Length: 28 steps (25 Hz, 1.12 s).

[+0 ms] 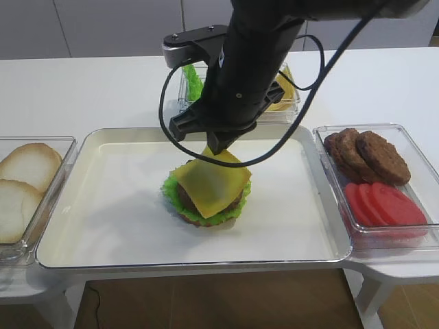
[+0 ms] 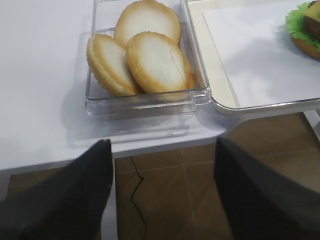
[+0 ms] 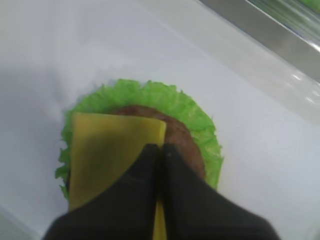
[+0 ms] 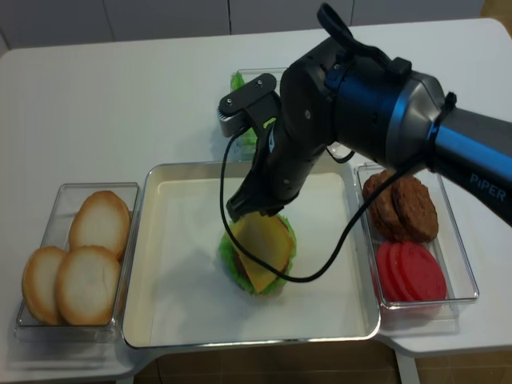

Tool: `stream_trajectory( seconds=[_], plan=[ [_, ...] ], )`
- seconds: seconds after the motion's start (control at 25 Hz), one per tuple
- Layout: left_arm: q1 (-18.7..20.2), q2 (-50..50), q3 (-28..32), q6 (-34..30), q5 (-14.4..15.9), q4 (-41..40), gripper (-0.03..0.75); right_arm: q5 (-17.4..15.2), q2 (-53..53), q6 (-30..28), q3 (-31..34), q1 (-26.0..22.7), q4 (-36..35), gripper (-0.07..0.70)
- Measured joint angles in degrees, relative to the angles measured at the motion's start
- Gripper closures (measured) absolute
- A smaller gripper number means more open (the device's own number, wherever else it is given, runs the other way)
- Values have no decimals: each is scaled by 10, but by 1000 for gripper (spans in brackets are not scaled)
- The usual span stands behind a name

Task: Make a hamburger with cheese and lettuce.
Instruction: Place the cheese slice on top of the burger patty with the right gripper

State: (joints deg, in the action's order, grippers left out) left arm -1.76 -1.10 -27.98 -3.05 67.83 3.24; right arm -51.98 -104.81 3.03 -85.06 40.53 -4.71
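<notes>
The hamburger (image 1: pixel 199 216) sits in the middle of the white tray (image 1: pixel 110 205): tan bun base, frilly green lettuce (image 1: pixel 170 186) and brown patty (image 3: pixel 182 137). My right gripper (image 1: pixel 218 146) is shut on the far edge of the yellow cheese (image 1: pixel 211 181). The slice slopes down onto the patty. In the right wrist view the black fingertips (image 3: pixel 150 150) pinch the cheese (image 3: pixel 107 150) above the lettuce (image 3: pixel 195 112). My left gripper (image 2: pixel 162 150) is open and empty over the floor, off the table's front edge. It does not show in the exterior views.
A clear box of bun halves (image 1: pixel 27 185) stands left of the tray. A clear box of brown patties (image 1: pixel 370 154) and tomato slices (image 1: pixel 384 205) stands on the right. A box with lettuce and cheese (image 1: pixel 195 82) stands behind the tray, partly hidden by the right arm.
</notes>
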Motion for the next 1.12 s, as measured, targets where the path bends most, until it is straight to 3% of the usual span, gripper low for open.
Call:
stream_trajectory(
  seconds=[0.2,0.36,0.76,1.12],
  plan=[
    [0,0,0,0,0,0,244,-7,-5,63,0,0,12,603],
    [0,0,0,0,0,0,244,2,-7,77,0,0,-16,603],
    [0,0,0,0,0,0,244,12,-7,1,0,0,-111,603],
    [0,0,0,0,0,0,244,13,-7,-12,0,0,-67,603]
  ],
)
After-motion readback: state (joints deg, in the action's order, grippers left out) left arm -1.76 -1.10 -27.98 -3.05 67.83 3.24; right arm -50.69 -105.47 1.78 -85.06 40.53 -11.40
